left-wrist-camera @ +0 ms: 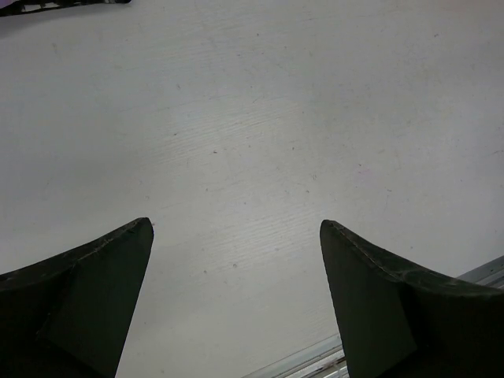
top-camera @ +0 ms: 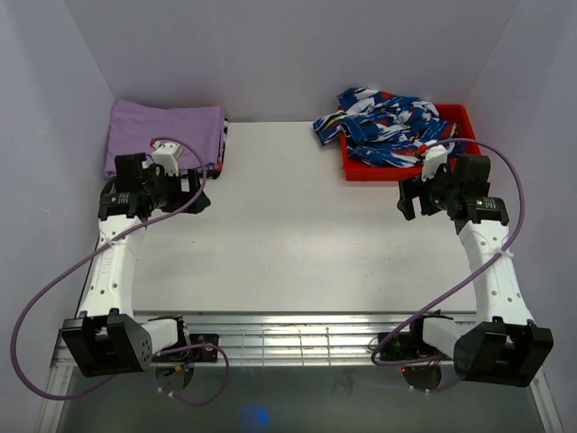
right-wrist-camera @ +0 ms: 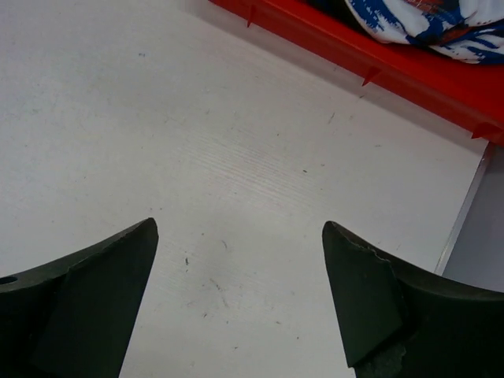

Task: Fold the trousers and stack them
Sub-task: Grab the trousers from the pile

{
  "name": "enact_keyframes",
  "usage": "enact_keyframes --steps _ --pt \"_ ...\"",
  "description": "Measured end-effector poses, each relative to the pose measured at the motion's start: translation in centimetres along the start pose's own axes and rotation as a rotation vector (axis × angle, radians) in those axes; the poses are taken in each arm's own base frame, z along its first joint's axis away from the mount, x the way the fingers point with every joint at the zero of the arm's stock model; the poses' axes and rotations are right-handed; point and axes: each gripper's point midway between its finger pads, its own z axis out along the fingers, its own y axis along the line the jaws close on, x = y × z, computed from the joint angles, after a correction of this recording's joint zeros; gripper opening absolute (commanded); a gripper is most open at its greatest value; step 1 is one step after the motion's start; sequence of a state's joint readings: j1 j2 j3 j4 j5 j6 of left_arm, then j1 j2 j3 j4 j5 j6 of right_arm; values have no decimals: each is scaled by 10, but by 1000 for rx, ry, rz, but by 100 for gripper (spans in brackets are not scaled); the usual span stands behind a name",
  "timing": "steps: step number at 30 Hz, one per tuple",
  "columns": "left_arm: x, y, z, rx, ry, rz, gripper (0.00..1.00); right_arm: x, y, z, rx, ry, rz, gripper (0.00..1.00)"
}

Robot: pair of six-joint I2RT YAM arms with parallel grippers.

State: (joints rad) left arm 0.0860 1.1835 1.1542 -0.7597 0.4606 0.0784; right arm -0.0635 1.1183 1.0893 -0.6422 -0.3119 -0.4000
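From the top view, you have the trousers (top-camera: 392, 126) crumpled in a soft, rumpled heap, their blue, white and red print spilling over the far-left rim of a rigid red bin (top-camera: 407, 173). The heap lies just beyond the right gripper (top-camera: 410, 200), which hangs near the bin's near wall with its jaws spread wide and nothing between them. The right arm is bent at the elbow and leans inward. The left gripper (top-camera: 195, 191) hovers high on the other side, jaws equally wide and holding nothing. A flat, folded lilac cloth (top-camera: 162, 131) lies just behind it. Between the two sets of jaws the smooth white table (top-camera: 288, 244) gives you broad open room. Side walls close in on the outer side of each arm.

In the left wrist view, your left gripper (left-wrist-camera: 236, 224) shows two dark, matte, wedge-shaped fingers (left-wrist-camera: 87, 291) set far apart over the bare, faintly scuffed table (left-wrist-camera: 252, 118). A metal rail (left-wrist-camera: 315, 364) marks the table's edge just beneath the right-hand finger.

In the right wrist view, your right gripper (right-wrist-camera: 240, 224) is spread wide over the table (right-wrist-camera: 157, 118), gripping nothing. Ahead and to the right of the jaws runs the red bin (right-wrist-camera: 378, 59), its wall straight and hard-edged, with the trousers (right-wrist-camera: 425, 20) bunched inside it. The table's edge drops away close beside the right-hand finger.
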Motion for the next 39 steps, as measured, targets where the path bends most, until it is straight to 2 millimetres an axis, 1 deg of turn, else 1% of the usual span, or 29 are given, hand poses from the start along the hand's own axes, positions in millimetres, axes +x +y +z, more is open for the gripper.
enact_keyframes --steps 2,5,9,10,12,14,15,16,18,19,21,22,27,29,31,32,33,35,38,39 --pt "-1 -1 0 5 0 4 98 -7 -9 3 33 -20 -11 90" --pt "-9 -4 -2 25 2 20 98 -28 -28 15 69 -45 -25 90" --pt "-21 -6 -3 41 -14 43 98 -77 -60 44 79 -77 -45 90" --pt "-23 -6 -3 44 -17 45 98 -93 -70 53 83 -97 -55 90" --pt "-25 -7 -4 47 -21 48 98 -123 -90 76 79 -125 -74 90" --pt "-24 -7 -3 50 -18 46 98 -144 -108 103 74 -151 -93 90" --pt "-24 -7 -3 52 -15 44 98 -150 -113 113 69 -159 -98 90" --pt "-23 -7 -2 54 -13 42 98 -157 -121 131 54 -156 -102 90" --pt "-22 -7 0 57 -4 35 98 -166 -134 159 39 -170 -115 90" --pt "-21 -7 1 58 -1 32 98 -168 -141 177 32 -170 -117 90" --pt "-20 -7 3 62 6 27 98 -162 -148 208 10 -166 -118 90" --pt "-19 -7 3 65 8 25 98 -152 -149 224 -7 -151 -114 90" --pt "-14 -7 5 66 20 11 98 -89 -145 289 -65 -40 -83 90" --pt "-12 -7 6 67 26 5 98 -63 -147 310 -51 13 -105 90" --pt "-7 -6 7 68 40 -2 98 -45 -147 326 -33 50 -136 90" --pt "-4 -6 7 69 47 -6 98 -40 -146 333 -26 59 -160 90" --pt "-3 -6 8 69 53 -9 98 -41 -146 336 -17 55 -178 92" --pt "-1 -6 8 69 60 -13 98 -48 -152 338 19 43 -222 98" --pt "-1 -6 8 69 61 -14 98 -51 -153 341 38 39 -275 65" --pt "0 -6 8 69 62 -15 98 -52 -151 342 35 38 -289 39"
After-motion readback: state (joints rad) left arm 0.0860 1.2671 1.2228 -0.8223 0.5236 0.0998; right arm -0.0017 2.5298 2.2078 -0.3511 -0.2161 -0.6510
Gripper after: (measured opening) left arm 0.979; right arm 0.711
